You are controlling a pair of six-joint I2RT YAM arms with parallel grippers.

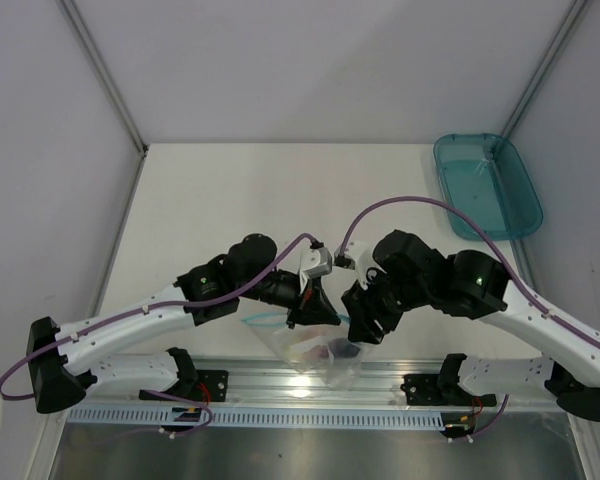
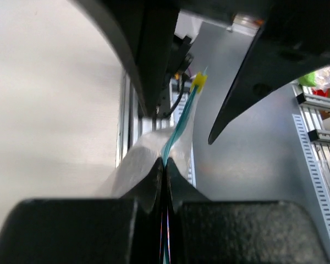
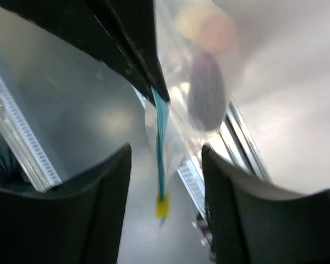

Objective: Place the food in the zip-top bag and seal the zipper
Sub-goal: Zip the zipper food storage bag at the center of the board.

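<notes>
Hanging at the middle of the counter's (image 1: 230,200) near edge, the zip-top bag (image 1: 305,345) droops over the rail there with the food (image 1: 335,350) already inside: a dark purple piece (image 3: 206,94), a cream piece (image 3: 191,19) and a peach-pink piece (image 3: 219,32) sit low in the film. The left hand (image 2: 166,220) is pinched fully together on the zipper (image 2: 181,118), with crinkled plastic bunching out on either side of its pads. The right hand (image 3: 165,153) is spread wide with nothing in it; its two fingers stand on either side of the free length of the strip, which ends in a small yellow tab (image 3: 162,208). The bag looks thin, floppy and slick, so it will likely fold or slip if gripped by the film, and the toy pieces are light but enough to pull the bottom down and swing it. The teal strip is the stiffest part and the sensible place to take hold, close beside the left hand's pinch. From there the right hand could squeeze and slide toward the tab. I cannot tell whether the stretch between the hands is already pressed closed.
</notes>
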